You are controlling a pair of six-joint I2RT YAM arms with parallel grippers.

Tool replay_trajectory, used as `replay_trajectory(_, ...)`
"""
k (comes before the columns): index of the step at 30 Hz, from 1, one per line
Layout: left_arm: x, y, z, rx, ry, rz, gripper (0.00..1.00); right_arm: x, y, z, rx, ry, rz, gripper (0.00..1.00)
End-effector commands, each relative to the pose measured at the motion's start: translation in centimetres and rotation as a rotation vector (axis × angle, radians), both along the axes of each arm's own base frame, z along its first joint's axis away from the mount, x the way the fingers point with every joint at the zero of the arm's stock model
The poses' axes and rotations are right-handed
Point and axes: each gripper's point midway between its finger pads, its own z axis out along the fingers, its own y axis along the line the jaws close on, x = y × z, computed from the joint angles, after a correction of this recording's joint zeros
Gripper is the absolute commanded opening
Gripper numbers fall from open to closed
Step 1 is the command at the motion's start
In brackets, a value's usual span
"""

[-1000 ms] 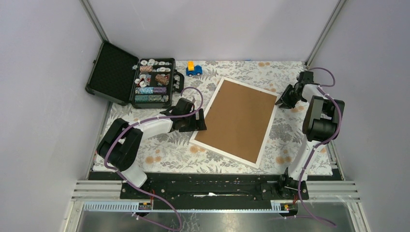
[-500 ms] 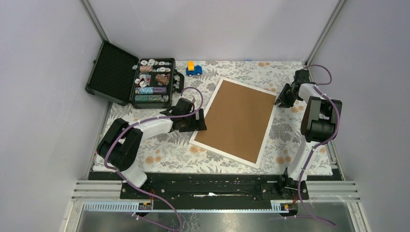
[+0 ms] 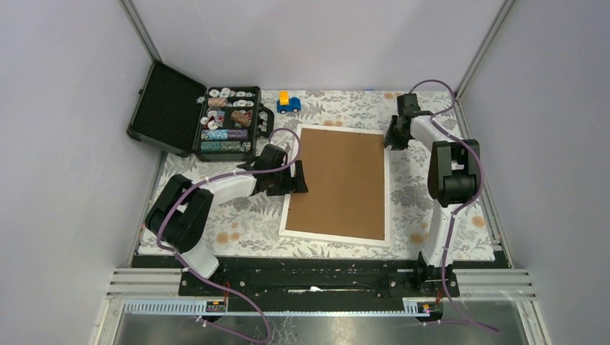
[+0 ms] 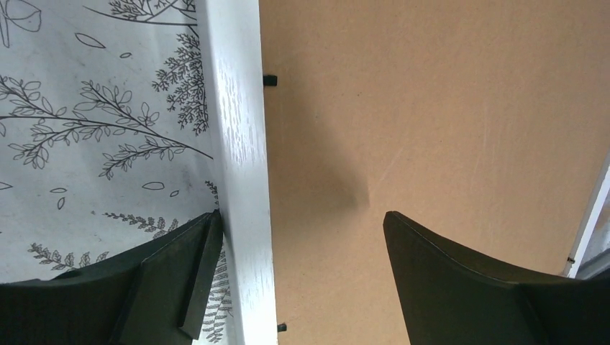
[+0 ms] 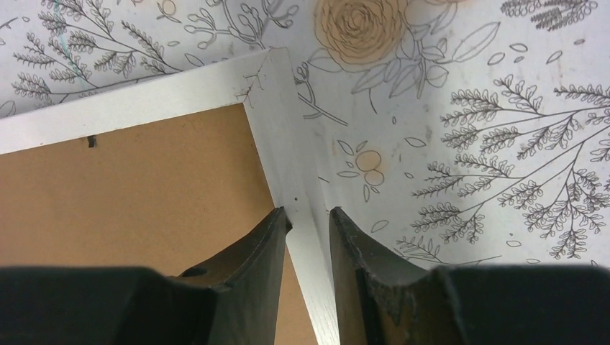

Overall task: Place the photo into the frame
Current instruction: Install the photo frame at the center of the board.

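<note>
The frame (image 3: 388,194) lies face down on the floral cloth, its brown back (image 3: 338,183) up and its sides square to the table. My right gripper (image 3: 392,139) is shut on the frame's right white moulding (image 5: 288,165), just below the far right corner; in the right wrist view its jaws (image 5: 309,212) pinch that strip. My left gripper (image 3: 293,177) stands open astride the frame's left edge. In the left wrist view (image 4: 302,215), one finger (image 4: 180,273) rests outside the moulding (image 4: 241,144) and the other hangs over the brown back. The photo is not in view.
An open black case (image 3: 226,122) with several sorted small items stands at the back left, its lid (image 3: 167,108) leaning outward. A small blue and yellow toy car (image 3: 289,103) sits behind the frame. Enclosure posts and walls border the table.
The frame has swung from a tilted lie to square with the table. My right gripper moved left and farther back with the frame's far right corner. The left gripper stayed at the left edge.
</note>
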Motion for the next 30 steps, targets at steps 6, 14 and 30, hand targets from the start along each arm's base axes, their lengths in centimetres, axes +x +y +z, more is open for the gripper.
replay_trajectory(6,0.8,-2.2,-2.8,-0.061,0.072,-0.046,0.77,-6.8,2.7,-6.3,-0.132,0.301,0.121,0.36)
replay_trajectory(14,0.9,-2.1,-2.7,-0.054,0.061,-0.046,0.73,-7.7,6.4,-7.3,-0.192,0.316,0.223,0.37)
replay_trajectory(30,-0.2,-1.4,-2.2,-0.049,0.057,-0.056,0.74,-3.4,12.1,12.1,-0.288,-0.041,0.286,0.59)
